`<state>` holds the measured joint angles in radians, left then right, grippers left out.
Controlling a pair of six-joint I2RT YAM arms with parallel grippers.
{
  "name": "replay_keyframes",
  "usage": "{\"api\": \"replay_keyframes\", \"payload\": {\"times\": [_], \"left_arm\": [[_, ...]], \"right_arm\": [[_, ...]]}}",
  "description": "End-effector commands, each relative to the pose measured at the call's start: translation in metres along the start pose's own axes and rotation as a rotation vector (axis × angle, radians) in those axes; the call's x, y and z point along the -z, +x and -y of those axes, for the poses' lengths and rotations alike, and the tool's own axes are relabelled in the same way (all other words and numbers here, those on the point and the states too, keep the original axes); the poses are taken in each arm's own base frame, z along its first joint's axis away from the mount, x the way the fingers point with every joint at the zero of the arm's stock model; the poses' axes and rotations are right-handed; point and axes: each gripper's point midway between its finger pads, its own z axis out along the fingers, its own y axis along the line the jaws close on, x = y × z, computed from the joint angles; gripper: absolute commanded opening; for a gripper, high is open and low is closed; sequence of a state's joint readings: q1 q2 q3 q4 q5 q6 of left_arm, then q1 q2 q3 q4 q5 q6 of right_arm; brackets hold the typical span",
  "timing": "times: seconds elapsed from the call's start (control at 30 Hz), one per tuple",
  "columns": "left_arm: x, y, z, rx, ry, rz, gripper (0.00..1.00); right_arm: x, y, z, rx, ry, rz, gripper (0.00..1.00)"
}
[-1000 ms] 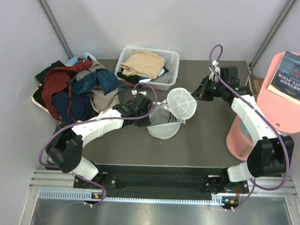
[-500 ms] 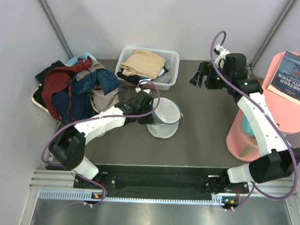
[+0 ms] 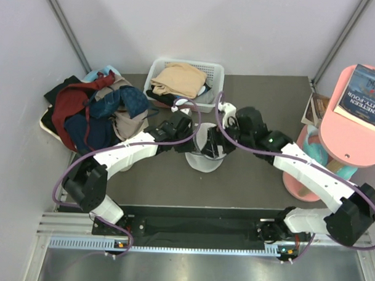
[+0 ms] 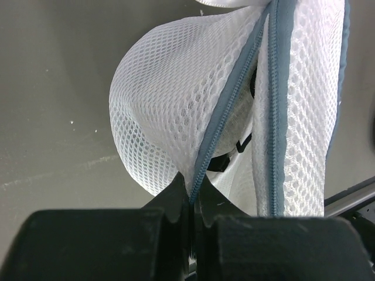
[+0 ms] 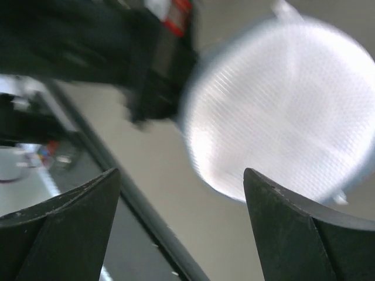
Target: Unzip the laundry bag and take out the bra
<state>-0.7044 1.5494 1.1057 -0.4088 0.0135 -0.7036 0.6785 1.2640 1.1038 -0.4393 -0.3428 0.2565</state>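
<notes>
Beyond me a white slotted plastic basket [image 3: 216,69] holds a tan folded garment [image 3: 177,80], with a red-and-blue cloth heap [image 3: 93,109] left and a book-topped pink round stand [image 3: 354,143] right.

Pale purple-grey walls [image 3: 179,29] are standing at the back and at both sides. Two thin metal poles [image 3: 65,26] are leaning up along them, one at each side. A dark brown table [image 3: 173,189] is filling the middle. A pink round stand [image 3: 354,143] is standing just beside the table's right edge, and a dark book [image 3: 369,97] is lying on top of it. A silver rail [image 3: 196,247] is running along the table's near edge. A shiny grey floor plate [image 3: 189,270] is lying below it. Soft light is falling evenly.
</notes>
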Motion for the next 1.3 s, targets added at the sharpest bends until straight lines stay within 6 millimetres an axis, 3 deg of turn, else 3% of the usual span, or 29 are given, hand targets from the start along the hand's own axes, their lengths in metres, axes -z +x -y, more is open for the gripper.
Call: {"api": "replay_keyframes", "payload": {"times": [0.0, 0.17, 0.33, 0.43, 0.5, 0.7, 1.0, 1.27], "left_arm": [[0.007, -0.024, 0.024, -0.01, 0.081, 0.067, 0.0], [0.007, -0.027, 0.022, -0.017, 0.077, 0.077, 0.0], [-0.003, -0.036, 0.015, -0.055, 0.064, 0.064, 0.0], [-0.006, -0.051, 0.012, -0.095, 0.054, 0.066, 0.0], [-0.006, -0.062, 0.006, -0.118, 0.036, 0.065, 0.0], [-0.018, -0.077, -0.011, -0.172, 0.003, 0.028, 0.0], [-0.026, -0.081, -0.014, -0.16, 0.024, -0.019, 0.0], [-0.032, -0.083, -0.01, -0.139, 0.051, -0.037, 0.0]], "right_arm": [[0.013, -0.035, 0.028, 0.13, 0.176, 0.21, 0.85], [0.009, -0.022, 0.06, 0.169, 0.335, 0.18, 0.86], [0.0, 0.01, 0.083, 0.18, 0.322, 0.08, 0.84], [0.005, 0.029, 0.096, 0.208, 0.349, 0.044, 0.82], [0.014, 0.031, 0.104, 0.208, 0.392, 0.055, 0.8], [0.029, 0.055, 0.125, 0.218, 0.439, 0.045, 0.75], [0.014, 0.071, 0.118, 0.225, 0.367, 0.018, 0.68], [-0.007, 0.056, 0.115, 0.26, 0.343, 0.03, 0.65]]}}
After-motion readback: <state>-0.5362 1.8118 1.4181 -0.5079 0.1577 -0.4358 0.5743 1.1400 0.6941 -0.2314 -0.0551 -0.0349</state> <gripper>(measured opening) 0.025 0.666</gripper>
